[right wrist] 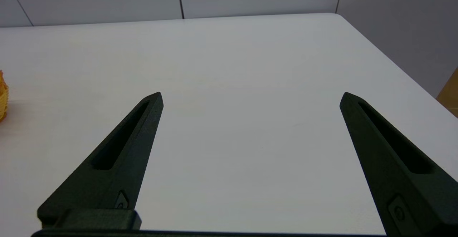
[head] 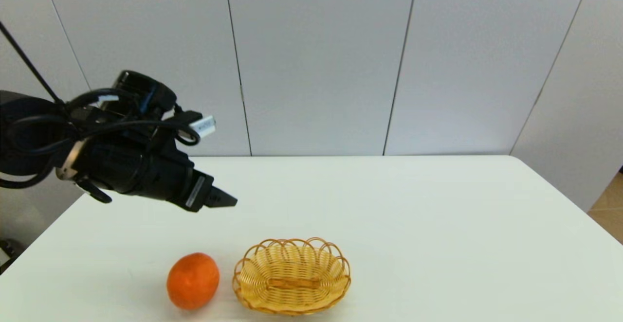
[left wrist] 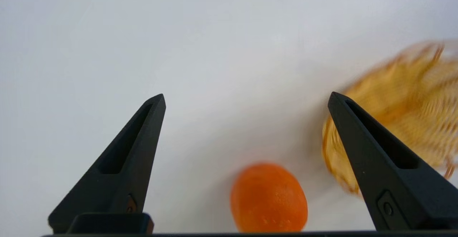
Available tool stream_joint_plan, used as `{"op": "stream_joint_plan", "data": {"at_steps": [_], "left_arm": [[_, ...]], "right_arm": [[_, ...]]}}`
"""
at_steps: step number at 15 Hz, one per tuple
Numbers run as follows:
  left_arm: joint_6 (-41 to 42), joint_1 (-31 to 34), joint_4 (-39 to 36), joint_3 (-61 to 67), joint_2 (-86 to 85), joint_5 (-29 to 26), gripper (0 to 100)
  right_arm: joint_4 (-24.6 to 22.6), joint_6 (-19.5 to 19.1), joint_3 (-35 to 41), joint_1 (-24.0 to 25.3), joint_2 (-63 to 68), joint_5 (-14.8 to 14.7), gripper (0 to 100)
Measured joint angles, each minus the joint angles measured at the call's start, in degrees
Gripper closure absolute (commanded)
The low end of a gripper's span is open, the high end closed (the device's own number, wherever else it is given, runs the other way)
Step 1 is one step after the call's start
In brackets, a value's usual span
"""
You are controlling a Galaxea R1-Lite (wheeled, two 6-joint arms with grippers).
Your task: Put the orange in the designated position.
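Two spread fingers on the left hand (left wrist: pixel 247 99), hovering above the orange (head: pixel 192 280); it is drawing back up and to the left, away from it, clear of the basket (head: pixel 292 276) alongside.

Your black left gripper (head: pixel 229 200) hangs raised in the air on its cable-wrapped arm, angled downward, its two long pointed fingers (left wrist: pixel 132 151) spread wide; your black right gripper (right wrist: pixel 250 97) is raised too, fingers likewise wide apart
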Motion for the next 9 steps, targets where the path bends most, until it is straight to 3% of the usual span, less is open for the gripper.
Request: {"op": "stream_joint_plan", "data": {"at_steps": [3,9], "left_arm": [[0.2,3.3,-4.8,-2.0,-5.3,0.4,0],[-0.3,15.3,-6.2,2.9,-20.3,2.1,0]], "right_arm": [[0.0,0.0,0.0,0.0,0.0,0.0,0],[0.0,0.0,0.0,0.0,0.0,0.0,0]]}}
